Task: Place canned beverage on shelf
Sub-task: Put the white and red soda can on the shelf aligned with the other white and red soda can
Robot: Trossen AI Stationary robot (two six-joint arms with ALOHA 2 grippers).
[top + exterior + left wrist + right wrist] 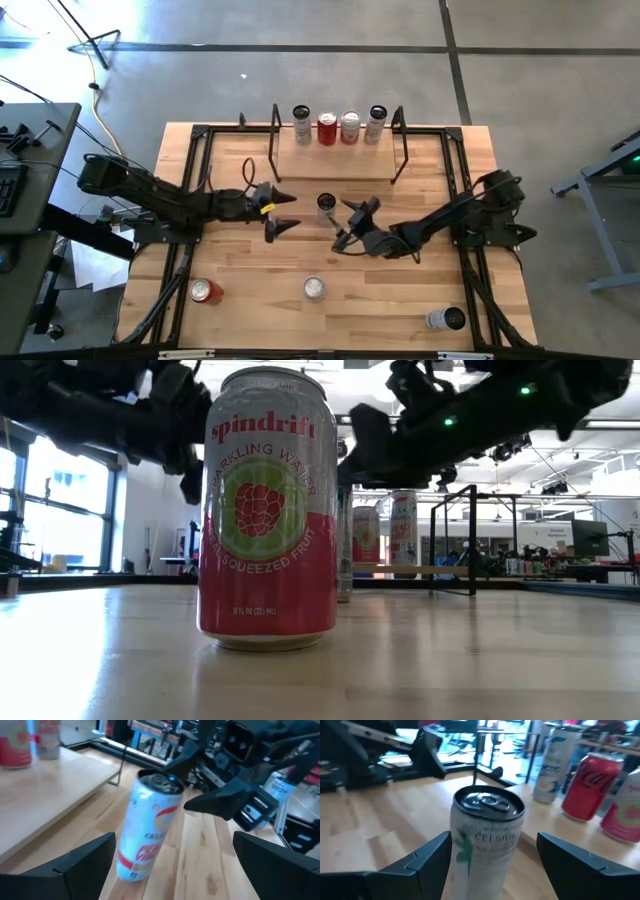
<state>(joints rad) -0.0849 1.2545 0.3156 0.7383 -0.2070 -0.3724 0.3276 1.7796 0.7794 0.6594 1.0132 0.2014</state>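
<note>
In the middle of the table, in front of the shelf, a white Celsius can stood upright on the wood, well apart from the four cans already lined up on the shelf board; the right gripper sat just beside this can with its fingers part open to either side of it, not pressing it, as the right wrist view showed; the left gripper waited on the can's other side, its jaws wide and holding nothing. Three more cans stood toward the near edge of the table, among them a red one. The step in hand seemed to be the pick-up of the middle can; the next move would call for closing squarely on its body, then lifting it clear over the shelf's edge.
</note>
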